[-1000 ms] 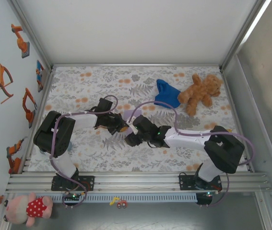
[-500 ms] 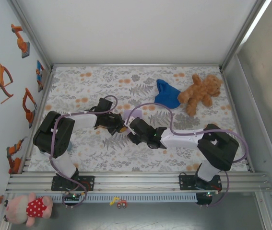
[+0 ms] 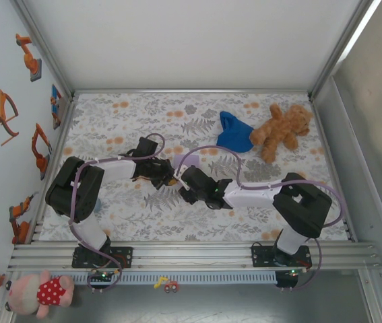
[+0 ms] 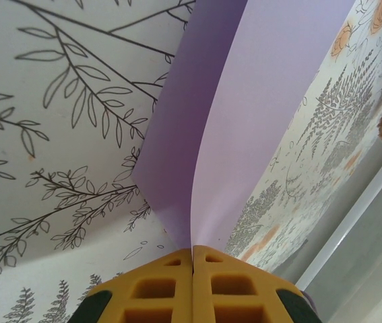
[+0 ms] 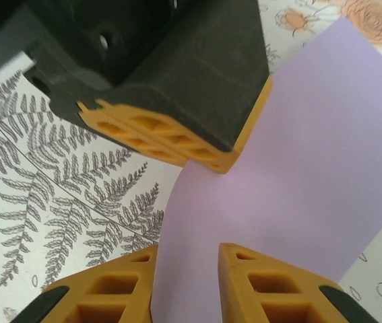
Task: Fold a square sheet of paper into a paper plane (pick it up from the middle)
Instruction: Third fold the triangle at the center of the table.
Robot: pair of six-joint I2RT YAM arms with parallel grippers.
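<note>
One lavender paper sheet [image 4: 265, 101], smooth, bent double, pinched in left pincer [image 4: 192, 259]

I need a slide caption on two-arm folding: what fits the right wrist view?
Left gripper pinches the square sheet of paper; the right gripper straddles it, jaws not yet shut.

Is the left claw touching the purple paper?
Touching. In the left wrist view the left claw is shut, with the purple paper pinched between its yellow fingers.
</note>
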